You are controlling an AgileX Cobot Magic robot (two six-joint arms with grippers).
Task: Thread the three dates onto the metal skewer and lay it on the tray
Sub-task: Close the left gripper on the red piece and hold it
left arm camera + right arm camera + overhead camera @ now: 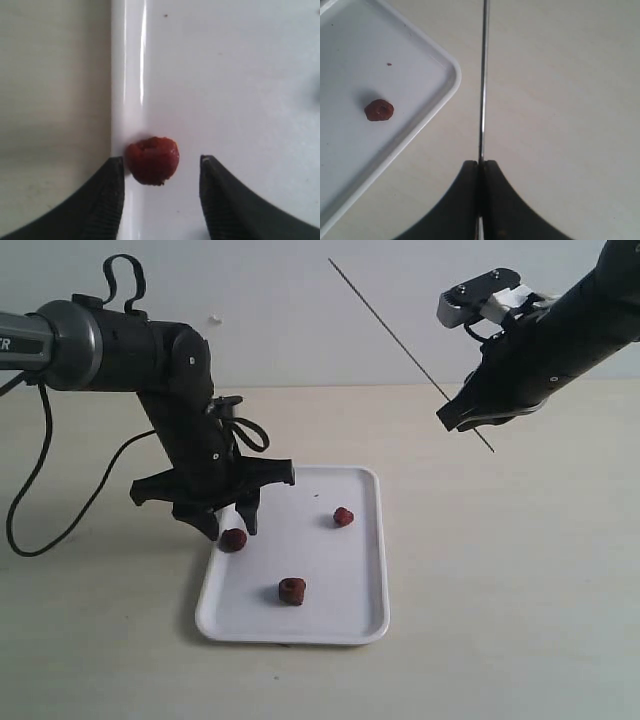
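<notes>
Three dates lie on the white tray [335, 580]: one against its left rim [233, 539], one toward the back right, one toward the front [292, 591]. My left gripper [232, 528] is down at the left-rim date, open. In the left wrist view its gripper [161, 160] has a finger on either side of that date [152, 167], which sits close to the rim-side finger [112, 185]. My right gripper [452, 420] hangs above the table to the tray's right, shut on the metal skewer [390, 328], which slants up to the left. The right wrist view shows the skewer [483, 75] clamped in its gripper [481, 164].
The tray rests on a pale wooden table [500, 590] before a white wall. A black cable [40, 480] loops over the table at the left. A tray corner [451, 80] and one date [379, 110] show in the right wrist view.
</notes>
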